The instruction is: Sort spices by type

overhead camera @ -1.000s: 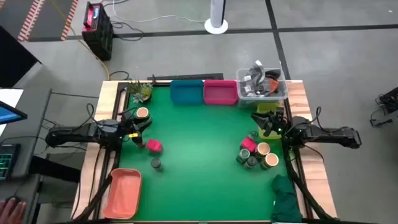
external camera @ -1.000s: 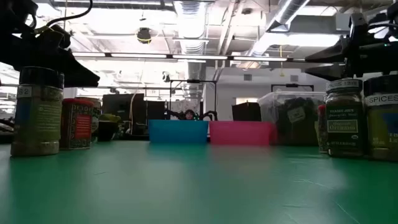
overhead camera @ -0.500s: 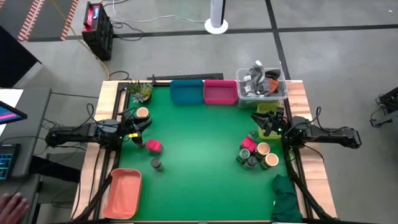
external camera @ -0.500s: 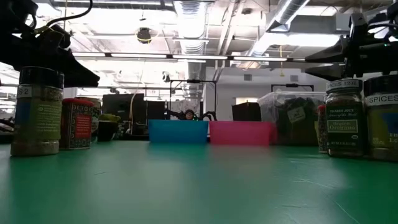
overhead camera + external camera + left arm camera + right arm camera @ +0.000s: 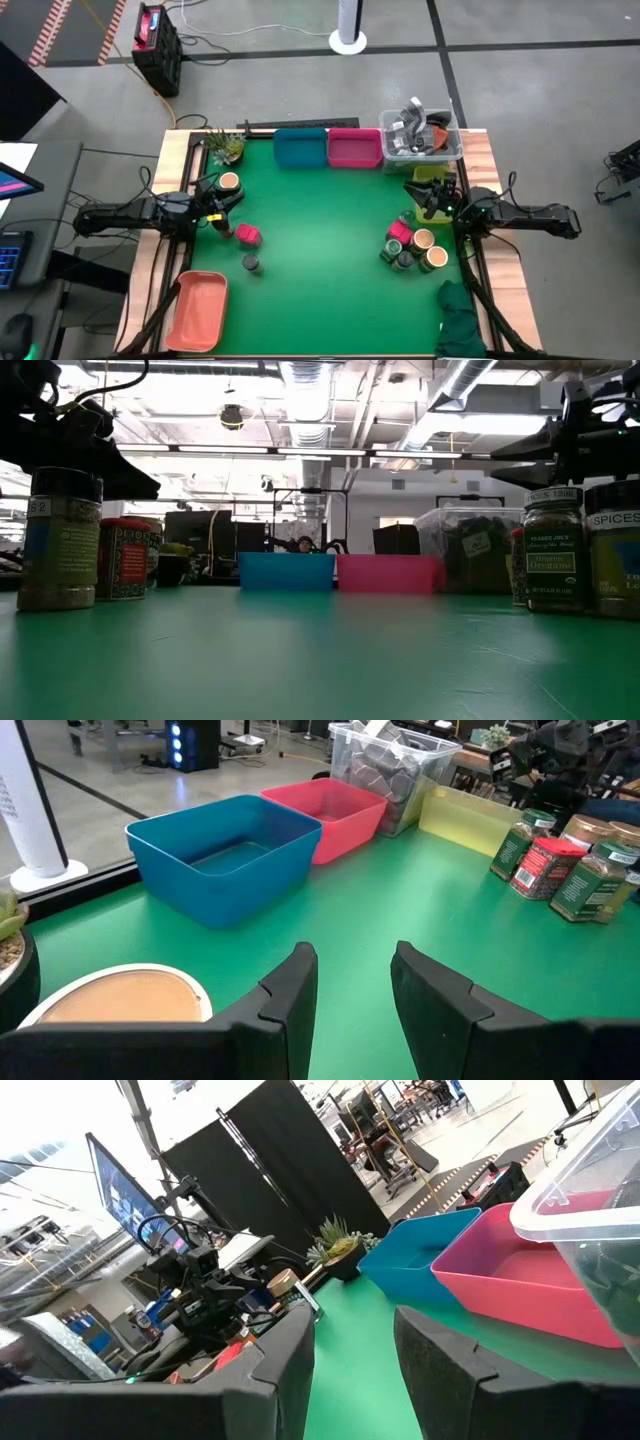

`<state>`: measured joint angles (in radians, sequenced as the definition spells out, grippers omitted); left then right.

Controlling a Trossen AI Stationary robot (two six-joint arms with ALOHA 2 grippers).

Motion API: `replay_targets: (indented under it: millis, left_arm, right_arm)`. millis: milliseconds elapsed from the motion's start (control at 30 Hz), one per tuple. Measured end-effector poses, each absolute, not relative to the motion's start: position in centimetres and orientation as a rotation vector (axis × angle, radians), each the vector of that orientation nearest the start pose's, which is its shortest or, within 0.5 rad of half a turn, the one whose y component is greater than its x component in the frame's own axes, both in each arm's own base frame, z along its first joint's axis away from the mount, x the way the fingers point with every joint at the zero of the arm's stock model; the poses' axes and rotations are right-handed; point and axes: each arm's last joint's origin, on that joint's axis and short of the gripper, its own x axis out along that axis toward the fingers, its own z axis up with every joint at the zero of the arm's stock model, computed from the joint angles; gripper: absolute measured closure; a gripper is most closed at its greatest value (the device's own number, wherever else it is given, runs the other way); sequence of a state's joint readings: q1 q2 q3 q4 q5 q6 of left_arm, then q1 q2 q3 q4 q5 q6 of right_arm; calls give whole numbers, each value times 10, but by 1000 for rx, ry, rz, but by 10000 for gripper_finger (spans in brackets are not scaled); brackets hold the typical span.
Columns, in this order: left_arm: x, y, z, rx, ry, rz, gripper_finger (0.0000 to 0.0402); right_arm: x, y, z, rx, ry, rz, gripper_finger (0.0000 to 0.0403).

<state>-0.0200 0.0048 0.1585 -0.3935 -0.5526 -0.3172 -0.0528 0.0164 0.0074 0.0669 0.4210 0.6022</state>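
The spices stand upright on the green table in two groups. Near the left edge are a tan-topped jar [image 5: 229, 182], a magenta pack [image 5: 248, 235] and a dark grey-lidded jar [image 5: 251, 263]. Near the right edge a cluster holds a magenta pack [image 5: 399, 231], two tan-topped jars [image 5: 423, 240] and dark jars [image 5: 397, 258]. My left gripper [image 5: 222, 199] hovers open just beside the left tan-topped jar [image 5: 115, 995]. My right gripper [image 5: 433, 200] hovers open, on the far side of the right cluster. The right wrist view shows the right gripper's fingers [image 5: 280, 1360] spread, with nothing between them.
Along the far edge stand a potted plant [image 5: 226, 147], a blue bin [image 5: 300, 148], a pink bin [image 5: 354, 148] and a clear tub of clutter [image 5: 420, 135]. A yellow-green bin [image 5: 430, 176] sits under my right gripper. An orange tray [image 5: 198, 310] and a green cloth [image 5: 462, 320] lie at the near corners.
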Motion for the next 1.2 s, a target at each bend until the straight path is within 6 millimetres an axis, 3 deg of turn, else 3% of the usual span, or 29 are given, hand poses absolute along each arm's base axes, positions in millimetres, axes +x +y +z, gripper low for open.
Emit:
replay_targets:
  millis: [700,967,1200]
  left_arm:
    - [80,14,183,-249,112,556,281]
    - [82,14,198,-551,-119,529,281]
    - [81,14,196,-555,-112,548,281]
  right_arm:
    - [95,-17,171,601,-198,-442,235]
    - [95,-17,171,601,-198,-442,235]
    - [95,-17,171,601,-198,-442,235]
